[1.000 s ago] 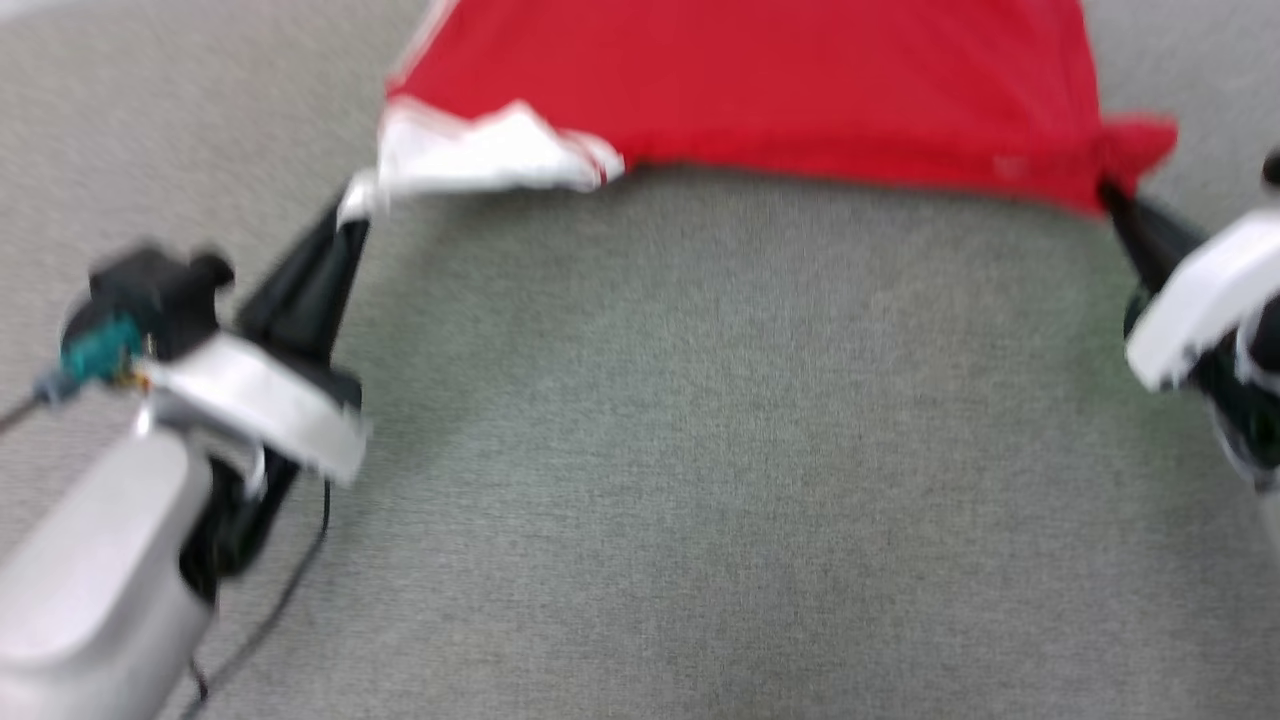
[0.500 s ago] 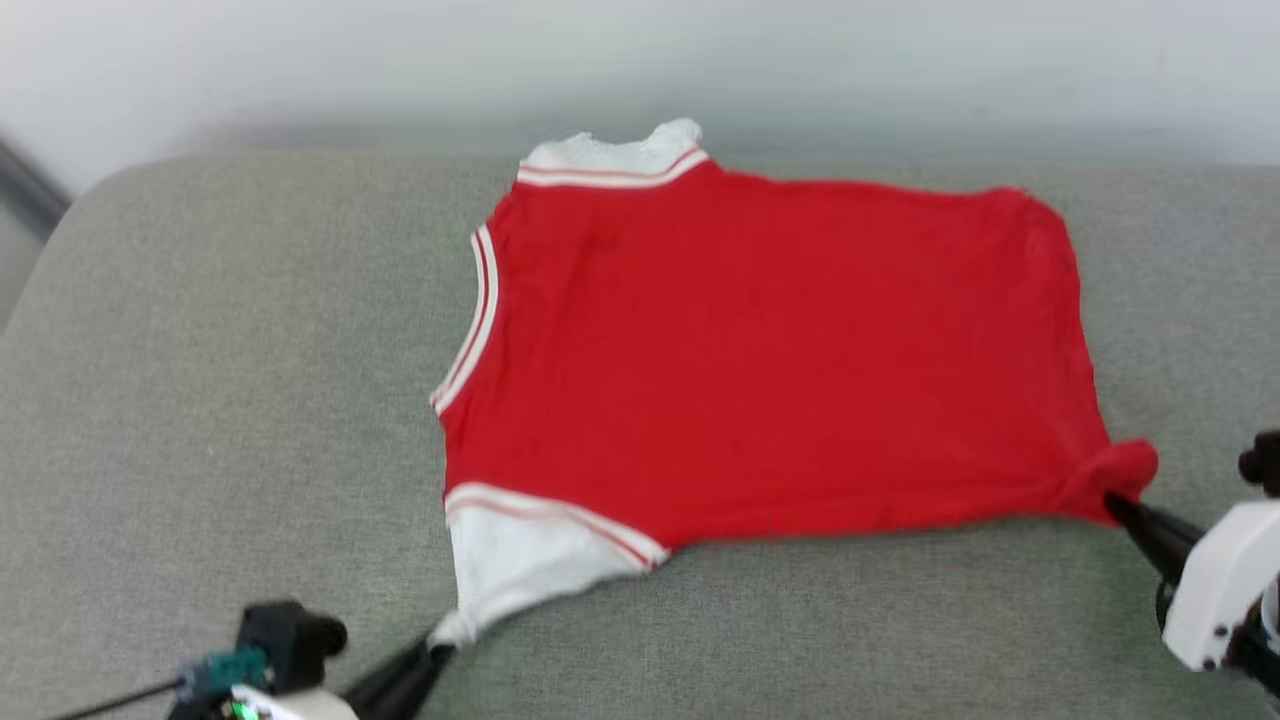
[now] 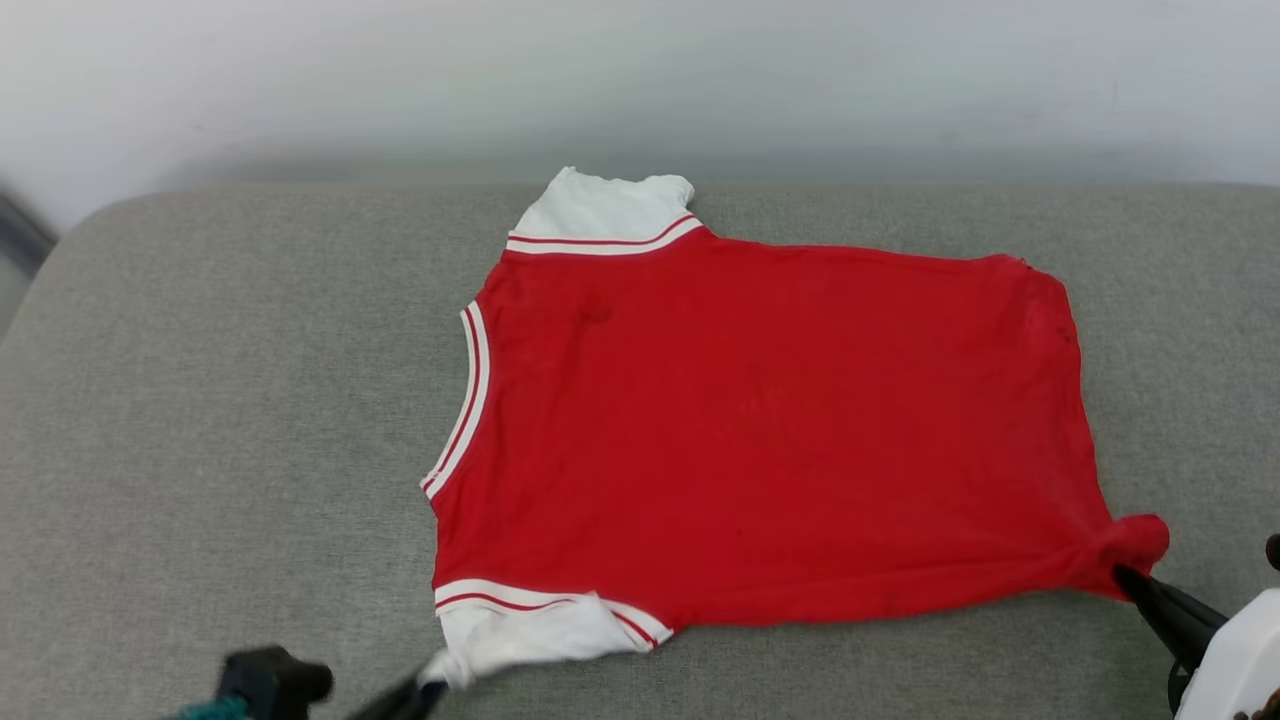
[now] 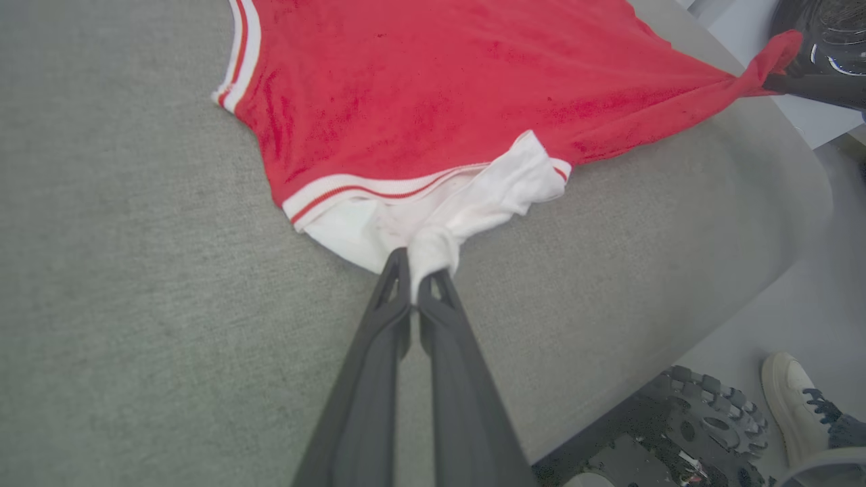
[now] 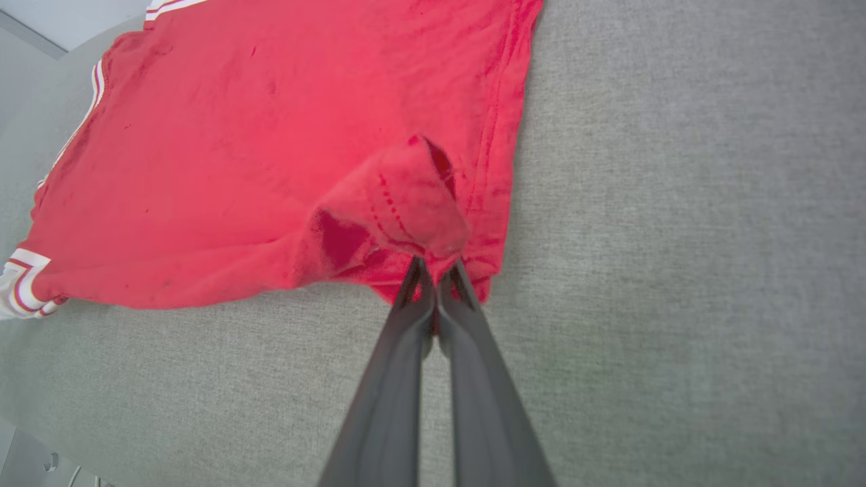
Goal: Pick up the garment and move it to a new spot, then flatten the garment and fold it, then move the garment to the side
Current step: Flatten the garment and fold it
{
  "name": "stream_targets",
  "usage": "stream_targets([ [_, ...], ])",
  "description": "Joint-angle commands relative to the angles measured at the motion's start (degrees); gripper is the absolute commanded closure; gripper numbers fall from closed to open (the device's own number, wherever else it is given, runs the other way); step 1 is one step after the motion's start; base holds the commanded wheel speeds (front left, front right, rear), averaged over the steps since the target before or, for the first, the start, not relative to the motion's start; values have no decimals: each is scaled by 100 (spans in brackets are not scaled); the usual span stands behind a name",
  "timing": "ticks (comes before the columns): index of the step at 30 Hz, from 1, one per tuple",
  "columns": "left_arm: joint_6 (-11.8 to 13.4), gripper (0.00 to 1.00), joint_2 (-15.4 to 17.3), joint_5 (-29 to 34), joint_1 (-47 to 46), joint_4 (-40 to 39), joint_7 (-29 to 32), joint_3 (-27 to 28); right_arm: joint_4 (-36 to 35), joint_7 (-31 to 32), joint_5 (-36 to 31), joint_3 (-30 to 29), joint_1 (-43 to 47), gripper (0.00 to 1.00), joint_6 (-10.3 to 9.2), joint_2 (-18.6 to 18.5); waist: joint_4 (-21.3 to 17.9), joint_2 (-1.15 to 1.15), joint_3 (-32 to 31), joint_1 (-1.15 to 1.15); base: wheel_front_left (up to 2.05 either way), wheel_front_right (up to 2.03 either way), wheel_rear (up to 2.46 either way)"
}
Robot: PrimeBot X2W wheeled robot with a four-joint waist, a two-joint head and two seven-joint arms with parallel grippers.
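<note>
The garment [image 3: 760,430], a red jersey with white striped-trim sleeves, lies spread flat on the grey cushion [image 3: 220,420], plain red side up. My left gripper [image 3: 430,685] is shut on the near white sleeve, whose cloth bunches at the fingertips in the left wrist view [image 4: 414,267]. At the near right, my right gripper [image 3: 1125,575] is shut on the red hem corner, which puckers into a knot; the right wrist view shows that fold [image 5: 399,203] pinched at the gripper [image 5: 433,267]. The far sleeve [image 3: 600,210] lies flat.
A pale wall [image 3: 640,80] rises behind the cushion. The cushion's rounded front edge [image 4: 778,270] drops to a grey floor, where a shoe [image 4: 791,399] and a toothed black wheel [image 4: 703,412] of the base stand. Bare grey fabric stretches left of the garment.
The head camera has tilted up from the near cushion to the whole garment. Both grippers keep their hold; the garment now lies a little nearer and flatter.
</note>
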Motion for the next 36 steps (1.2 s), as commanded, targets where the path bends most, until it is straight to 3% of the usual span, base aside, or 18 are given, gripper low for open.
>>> stream_targets([
  [1,24,100,72,144,-221,-43,-100,120,-124,66,-58,-66,-9,100,-2,69,-36,0,76,1,0,0,0],
  [14,-213,100,26,414,-1682,-93,-188,745,-382,473,-303,-204,-848,100,-2,295,-174,0,762,1,0,0,0],
  [17,-277,100,-7,577,-2086,210,-2,702,-223,616,-492,-64,-1136,100,-2,247,-219,0,961,1,0,0,0],
  [25,-779,100,-313,1142,-3072,1478,529,201,398,733,-835,275,-1836,100,-2,178,-277,0,1338,1,0,0,0],
  [31,-986,100,-673,1467,-3499,2427,427,-50,771,684,-988,456,-2134,100,-3,190,-280,0,1453,1,0,0,0],
  [32,-986,100,-741,1503,-3551,2576,378,-65,819,677,-1019,461,-2165,76,-3,200,-278,0,1456,1,0,0,0],
  [33,-930,47,-778,1608,-3614,2689,300,-83,884,670,-1047,439,-2191,0,-4,217,-277,0,1451,1,0,0,0],
  [34,-885,0,-840,1681,-3650,2813,255,-119,904,656,-1079,456,-2211,0,-5,224,-273,0,1434,1,0,0,0],
  [36,-808,0,-1021,1726,-3600,3000,187,-179,948,706,-1082,470,-2212,0,-4,255,-260,0,1362,1,0,0,0],
])
